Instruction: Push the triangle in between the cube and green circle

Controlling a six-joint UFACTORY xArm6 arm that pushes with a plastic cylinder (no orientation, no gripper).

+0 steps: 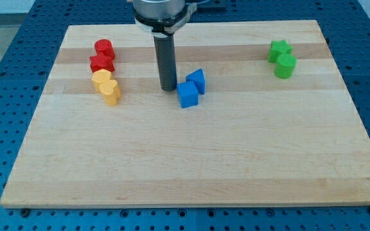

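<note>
A blue cube [187, 94] lies near the board's middle, with a blue triangle [197, 79] touching it at its upper right. A green circle [286, 66] sits at the view's upper right, with a green star [279, 49] just above it. My tip [167, 88] rests on the board just left of the blue cube, close to it and left of the triangle.
At the view's upper left stand a red cylinder [103, 47], a red star [101, 63], a yellow block [101, 79] and a yellow heart [111, 92] in a column. The wooden board [185, 160] sits on a blue perforated table.
</note>
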